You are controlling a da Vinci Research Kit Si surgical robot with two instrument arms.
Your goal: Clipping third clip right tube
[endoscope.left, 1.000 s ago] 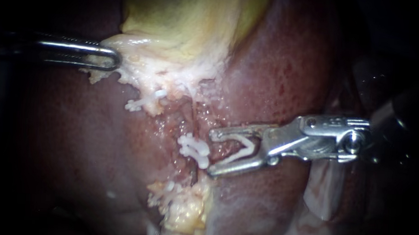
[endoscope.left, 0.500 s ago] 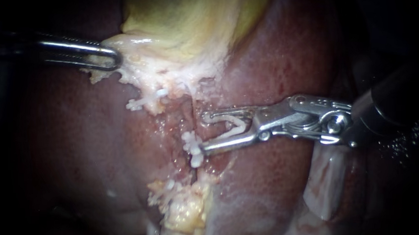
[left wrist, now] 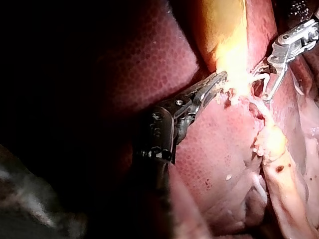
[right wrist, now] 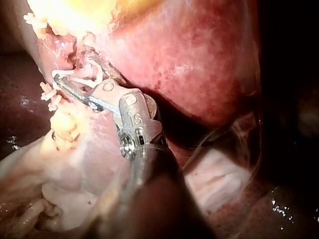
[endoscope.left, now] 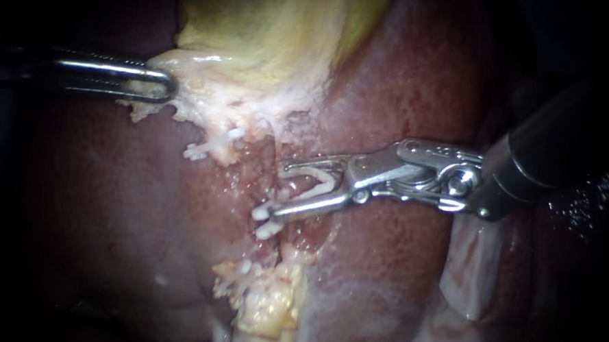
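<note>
Within the last second the right instrument has been advanced over the wet liver. Its jaws, held wide around a white clip, now seem to straddle the right tube, which is poorly seen. Closure is judged next. Room is scant: a seated clip touches the lower jaw. Pale tissue is clamped by the left instrument.

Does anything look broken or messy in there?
Nothing looks broken or spilled. The right instrument carries an open white clip, close beside another clip fixed in the tissue. The left instrument holds the pale tissue aside. The ragged yellowish lump lower down is just tissue.
</note>
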